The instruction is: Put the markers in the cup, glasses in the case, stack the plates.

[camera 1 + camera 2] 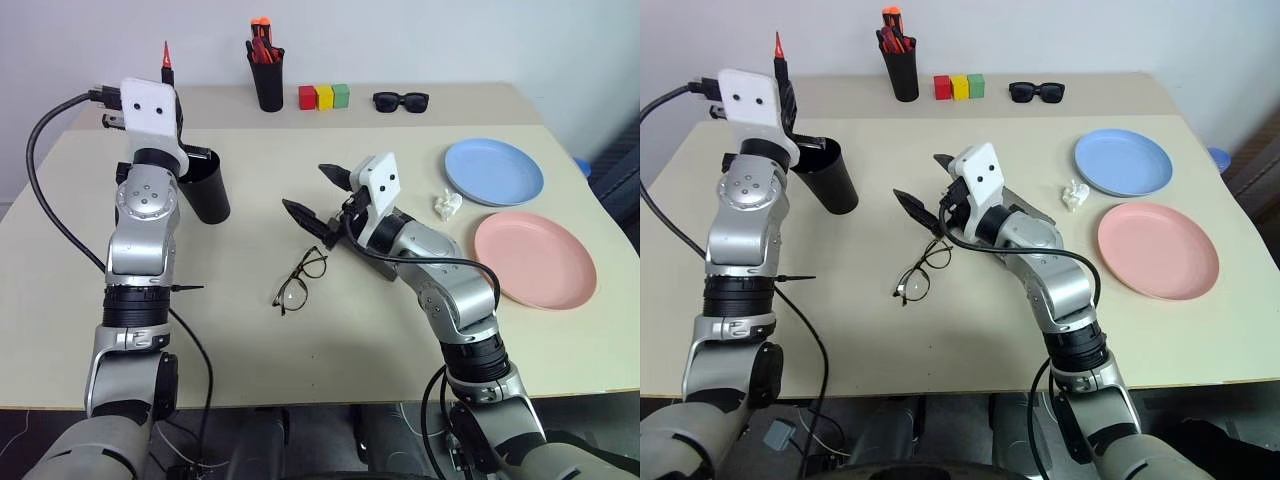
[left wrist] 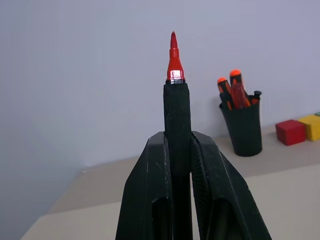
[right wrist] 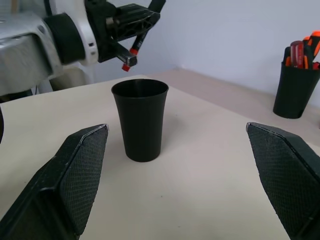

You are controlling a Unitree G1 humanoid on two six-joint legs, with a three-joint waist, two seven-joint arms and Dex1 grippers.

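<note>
The left gripper (image 2: 177, 150) is clamping its two black fingers on the slim black-and-red marker (image 2: 175, 95), red tip upward, above the wide tapered black plastic cup (image 3: 140, 120) standing on the beige table (image 1: 250, 330). The right gripper (image 1: 322, 194) is hovering with fingers spread wide, just beyond the thin wire-framed eyeglasses (image 1: 298, 281).

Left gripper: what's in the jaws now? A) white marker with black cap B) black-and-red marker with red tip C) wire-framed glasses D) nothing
B: the left gripper has its jaws shut on the black-and-red marker, red tip pointing up, above the cup.
</note>
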